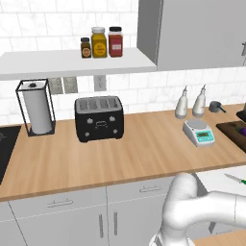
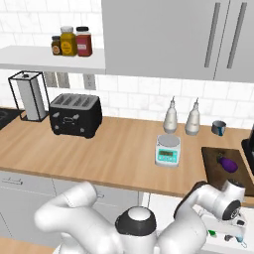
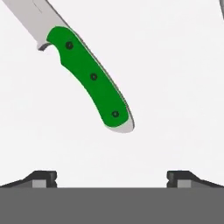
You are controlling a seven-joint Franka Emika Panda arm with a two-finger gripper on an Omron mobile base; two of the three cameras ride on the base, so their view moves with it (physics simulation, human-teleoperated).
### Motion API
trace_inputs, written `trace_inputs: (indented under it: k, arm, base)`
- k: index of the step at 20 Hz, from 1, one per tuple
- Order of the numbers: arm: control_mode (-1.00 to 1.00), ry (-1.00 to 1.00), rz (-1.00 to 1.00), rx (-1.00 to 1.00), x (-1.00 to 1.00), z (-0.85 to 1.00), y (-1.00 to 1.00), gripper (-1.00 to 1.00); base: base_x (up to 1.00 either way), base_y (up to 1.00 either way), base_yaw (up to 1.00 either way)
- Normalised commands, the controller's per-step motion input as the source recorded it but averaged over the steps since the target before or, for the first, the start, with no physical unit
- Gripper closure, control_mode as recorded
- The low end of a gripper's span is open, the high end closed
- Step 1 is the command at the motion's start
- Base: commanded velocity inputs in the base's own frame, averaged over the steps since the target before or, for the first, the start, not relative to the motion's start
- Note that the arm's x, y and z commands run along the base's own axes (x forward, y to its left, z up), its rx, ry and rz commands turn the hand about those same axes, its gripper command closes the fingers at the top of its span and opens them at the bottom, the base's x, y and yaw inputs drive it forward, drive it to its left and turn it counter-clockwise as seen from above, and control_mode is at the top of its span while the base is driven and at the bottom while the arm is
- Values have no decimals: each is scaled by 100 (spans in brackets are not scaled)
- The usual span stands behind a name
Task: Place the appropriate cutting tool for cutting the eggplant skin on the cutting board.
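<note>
A knife with a green handle and a steel blade lies flat on a white surface. My gripper hovers over it, open, with the handle's end just beyond the gap between the fingertips and nothing in it. From the base, the knife shows in the open white drawer below the wooden counter, and my gripper points down beside a bit of its green handle. The dark brown cutting board lies on the counter behind, with the small purple eggplant on it.
On the wooden counter stand a white scale, two white bottles, a grey mug, a black toaster and a paper towel holder. Spice jars sit on the shelf. A dark cooktop is at far left.
</note>
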Motion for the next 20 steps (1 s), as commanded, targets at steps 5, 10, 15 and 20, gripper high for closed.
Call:
trace_inputs:
  k: [5, 10, 15, 20]
  arm:
    - [-100, 1, 3, 11, -9, -99, -25, -100]
    - [-100, 2, 3, 5, -60, -53, -14, -100]
    - [-100, 9, 1, 4, -100, -7, 0, -100]
    - [-100, 10, 2, 5, -79, -19, 0, -100]
  base:
    - [0, 0, 0]
    - [0, 0, 0]
    - [0, 0, 0]
    - [0, 0, 0]
